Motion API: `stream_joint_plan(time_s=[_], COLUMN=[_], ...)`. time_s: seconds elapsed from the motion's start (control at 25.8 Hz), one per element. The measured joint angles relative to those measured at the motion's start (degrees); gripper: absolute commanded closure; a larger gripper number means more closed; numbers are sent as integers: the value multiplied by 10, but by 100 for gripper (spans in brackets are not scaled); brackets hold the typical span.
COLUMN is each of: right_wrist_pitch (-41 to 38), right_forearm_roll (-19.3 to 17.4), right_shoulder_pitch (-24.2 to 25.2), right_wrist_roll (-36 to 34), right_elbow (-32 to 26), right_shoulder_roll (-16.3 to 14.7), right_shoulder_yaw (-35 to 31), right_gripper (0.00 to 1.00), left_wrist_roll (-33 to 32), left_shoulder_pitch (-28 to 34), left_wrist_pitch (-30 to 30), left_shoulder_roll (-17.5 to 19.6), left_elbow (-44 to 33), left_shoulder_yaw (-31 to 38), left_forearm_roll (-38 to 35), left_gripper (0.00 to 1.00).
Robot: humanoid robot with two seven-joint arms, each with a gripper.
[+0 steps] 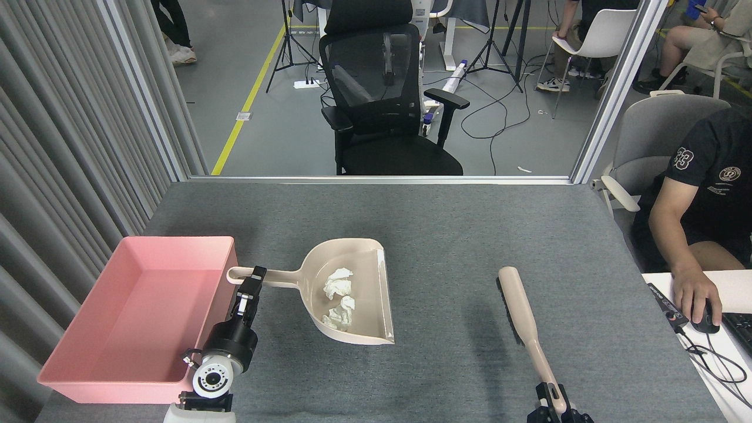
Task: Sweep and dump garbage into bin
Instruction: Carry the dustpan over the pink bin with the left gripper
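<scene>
The garbage (339,298), two crumpled white tissue wads, lies inside a beige dustpan (367,294) held a little above the grey table. My left gripper (251,279) is shut on the dustpan's long handle, right beside the near right wall of the bin (88,329), a shallow pink tray that holds nothing. At the bottom right, my right gripper (552,400) is shut on the handle end of a beige brush (520,305), whose head points away from me and lies low over the table.
A person's forearm (675,247) and hand on a mouse rest at a white desk (728,352) at the right edge. A black office chair (382,100) stands beyond the table's far edge. Grey curtain folds (59,164) line the left side.
</scene>
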Motion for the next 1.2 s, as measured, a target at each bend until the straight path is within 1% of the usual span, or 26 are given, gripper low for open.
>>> stream_joint_plan(time_s=[0.19,0.39,0.47,0.54,0.7,0.89,0.97,1.05,1.12,1.2], right_wrist_pitch=[1,1,1,1,1,0,0,0,0,0], right_forearm_roll=[0,0,1,2,2,3,3,3,3,3], right_shoulder_pitch=[0,-1,-1,-1,-1,-2,-2,-2,-3,-3], right_wrist_roll=[0,-2,-1,0,1,2,2,2,2,2], right_elbow=[1,3,3,3,3,3,3,3,3,3], right_shoulder_roll=[-1,-1,-1,-1,0,2,2,3,4,4], right_shoulder_yaw=[-1,-1,-1,0,0,1,1,2,2,2], right_gripper=[90,90,90,90,90,90,90,90,90,89], left_wrist_roll=[-3,-22,-26,-30,-31,-32,-35,-41,-46,-53], left_shoulder_pitch=[-1,0,0,0,-3,-9,-10,-13,-18,-21], left_wrist_pitch=[10,45,58,67,74,70,56,29,-1,-32], left_shoulder_roll=[26,54,71,96,172,284,331,371,396,414], left_elbow=[-17,-50,-58,-63,-61,-32,-5,34,73,113], left_shoulder_yaw=[0,0,0,0,0,1,3,4,5,6], left_forearm_roll=[19,49,64,83,135,225,254,274,285,290], left_gripper=[84,85,85,85,85,85,85,85,85,85])
